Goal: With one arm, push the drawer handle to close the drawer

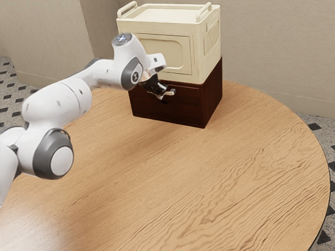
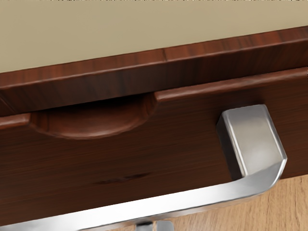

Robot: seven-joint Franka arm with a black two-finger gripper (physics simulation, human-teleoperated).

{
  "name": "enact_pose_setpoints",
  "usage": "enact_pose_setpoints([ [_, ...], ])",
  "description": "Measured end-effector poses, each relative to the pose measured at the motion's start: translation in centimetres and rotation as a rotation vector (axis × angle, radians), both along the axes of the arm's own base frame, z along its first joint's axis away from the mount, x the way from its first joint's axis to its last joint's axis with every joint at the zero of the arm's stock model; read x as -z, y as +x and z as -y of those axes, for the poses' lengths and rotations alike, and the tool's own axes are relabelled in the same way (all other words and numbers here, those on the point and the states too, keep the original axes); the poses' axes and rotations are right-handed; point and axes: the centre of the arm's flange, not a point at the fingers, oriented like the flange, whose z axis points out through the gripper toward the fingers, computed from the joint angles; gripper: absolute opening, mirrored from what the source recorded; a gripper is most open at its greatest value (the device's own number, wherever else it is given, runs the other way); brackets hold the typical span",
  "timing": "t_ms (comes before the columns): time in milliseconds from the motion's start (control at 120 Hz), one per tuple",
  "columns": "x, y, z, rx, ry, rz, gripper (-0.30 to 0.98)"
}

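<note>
In the exterior view my gripper [image 1: 161, 95] is at the front of the dark wooden drawer unit [image 1: 183, 107], beside the metal handle [image 1: 170, 92]. The wrist view shows the silver handle [image 2: 250, 144] standing out from the drawer front [image 2: 187, 139], its long bar crossing the lower part. At that bar's lower side are the tips of my gripper [image 2: 154, 226], shut, side by side with nothing between them. The drawer front looks close to flush with the frame above it; a scooped notch [image 2: 91, 120] cuts its top edge. Contact with the handle is unclear.
A cream crate [image 1: 167, 47] with raised side handles rests on top of the drawer unit. Both stand near the far edge of the round wooden table [image 1: 220, 183]. The arm reaches in over the table from the exterior view's left.
</note>
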Motion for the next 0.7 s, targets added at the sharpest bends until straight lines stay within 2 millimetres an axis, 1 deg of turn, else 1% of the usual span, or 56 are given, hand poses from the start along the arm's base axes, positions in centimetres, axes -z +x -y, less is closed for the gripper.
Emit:
enact_pose_setpoints([
  [158,0.1,0.2,0.2,0.009,0.004,0.021,-0.11],
  [300,0.6,0.4,-0.1,0.006,0.024,0.031,-0.18],
  [333,0.5,0.3,-0.1,0.008,0.020,0.028,-0.11],
  [350,0.4,0.2,0.0,0.011,0.015,0.022,-0.10],
  [367,0.0,0.0,0.2,0.016,0.011,0.011,-0.09],
  [400,-0.8,-0.9,0.2,0.019,0.002,-0.024,-0.02],
  [425,-1.4,-2.3,0.1,0.016,-0.008,-0.072,0.04],
  [475,-4.4,-6.6,0.2,0.013,-0.026,-0.145,0.16],
  [508,-7.6,-10.8,0.7,0.013,-0.035,-0.185,0.24],
  [558,-11.9,-17.1,1.2,0.014,-0.043,-0.226,0.33],
  [600,-15.3,-21.8,1.5,0.015,-0.044,-0.238,0.39],
  [650,-18.5,-26.2,1.8,0.015,-0.040,-0.241,0.45],
  [700,-20.5,-29.1,2.2,0.018,-0.033,-0.244,0.49],
])
